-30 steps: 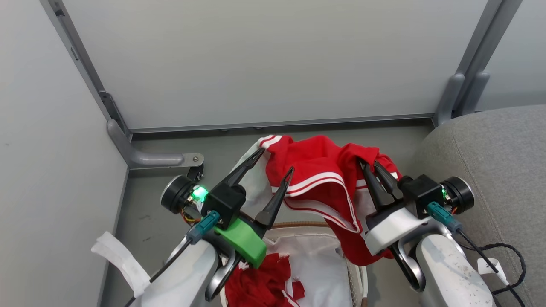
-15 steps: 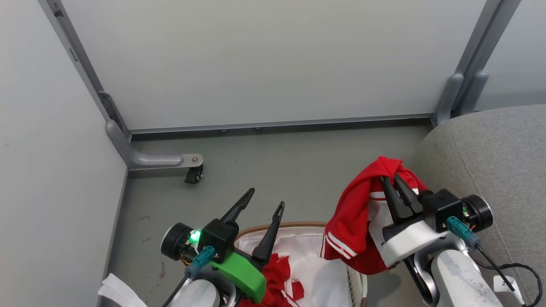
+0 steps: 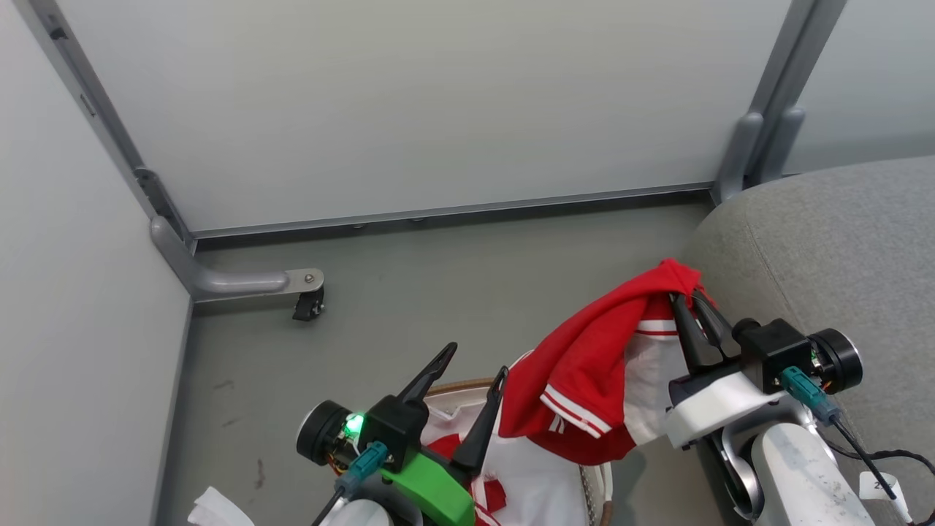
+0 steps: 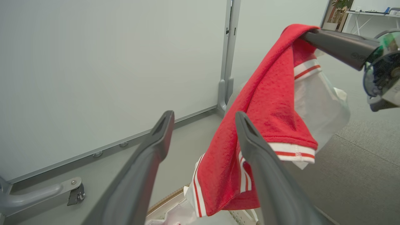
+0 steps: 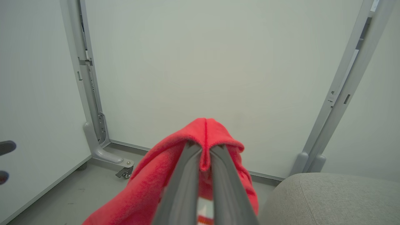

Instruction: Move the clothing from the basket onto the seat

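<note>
Clothing move midway: big grey seat (image 3: 840,234) at the right, white basket (image 3: 595,486) low at the bottom edge, more red fabric (image 3: 442,444) left inside on its liner (image 3: 540,475). Since a second ago, red garment (image 3: 584,365) with white stripes gathered from its spread above the basket and carried right, now hanging bunched in the air just beside the seat's rounded edge, hem above the basket's right rim. Clamped shut on the garment's top fold, right pincer (image 3: 688,307); wide open and empty, dropped back low over the basket, left pincer (image 3: 475,359); likely just a short swing right and a release left for this piece.
</note>
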Available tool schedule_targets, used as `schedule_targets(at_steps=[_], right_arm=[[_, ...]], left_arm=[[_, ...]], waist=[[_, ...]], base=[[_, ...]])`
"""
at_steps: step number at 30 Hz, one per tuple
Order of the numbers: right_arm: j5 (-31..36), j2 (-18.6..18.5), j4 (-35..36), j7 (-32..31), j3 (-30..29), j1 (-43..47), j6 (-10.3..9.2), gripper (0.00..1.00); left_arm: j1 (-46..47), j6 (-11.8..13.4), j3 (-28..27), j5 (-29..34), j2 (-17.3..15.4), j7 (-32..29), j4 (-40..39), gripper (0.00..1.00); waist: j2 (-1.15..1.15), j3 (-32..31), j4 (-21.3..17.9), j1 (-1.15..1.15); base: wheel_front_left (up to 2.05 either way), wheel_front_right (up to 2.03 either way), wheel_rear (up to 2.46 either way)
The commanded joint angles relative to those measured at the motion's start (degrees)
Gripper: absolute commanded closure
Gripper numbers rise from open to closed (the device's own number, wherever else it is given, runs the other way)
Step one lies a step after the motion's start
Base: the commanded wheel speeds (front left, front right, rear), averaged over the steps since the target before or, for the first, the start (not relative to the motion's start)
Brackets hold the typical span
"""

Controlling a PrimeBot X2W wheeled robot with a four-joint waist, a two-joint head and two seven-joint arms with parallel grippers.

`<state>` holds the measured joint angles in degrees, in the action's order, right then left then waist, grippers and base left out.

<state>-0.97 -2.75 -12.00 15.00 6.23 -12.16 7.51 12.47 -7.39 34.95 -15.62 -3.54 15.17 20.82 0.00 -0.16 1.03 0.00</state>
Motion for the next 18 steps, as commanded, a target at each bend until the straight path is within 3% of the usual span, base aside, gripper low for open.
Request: schedule_targets(at_steps=[1,12,18], right_arm=[[0.32,-0.22,0.54,0.28,-0.37,0.04,-0.03,1.00],[1.78,-0.22,1.84,0.28,-2.70,1.65,-0.05,1.00],[2.13,-0.21,2.16,0.28,-4.41,2.22,-0.05,1.00]], left_arm=[[-0.71,-0.13,-0.31,-0.29,0.06,-0.04,-0.24,0.00],[-0.13,-0.14,0.40,-0.08,0.43,-0.04,-1.15,0.00],[0.85,-0.14,1.20,-0.34,0.50,-0.04,-0.97,0.00]], waist=[[0.00,0.56,-2.72,0.00],[0.00,2.66,-14.44,0.00],[0.00,3.54,-18.57,0.00]], base=[[0.00,0.00,0.00],[0.00,0.00,0.00],[0.00,0.00,0.00]])
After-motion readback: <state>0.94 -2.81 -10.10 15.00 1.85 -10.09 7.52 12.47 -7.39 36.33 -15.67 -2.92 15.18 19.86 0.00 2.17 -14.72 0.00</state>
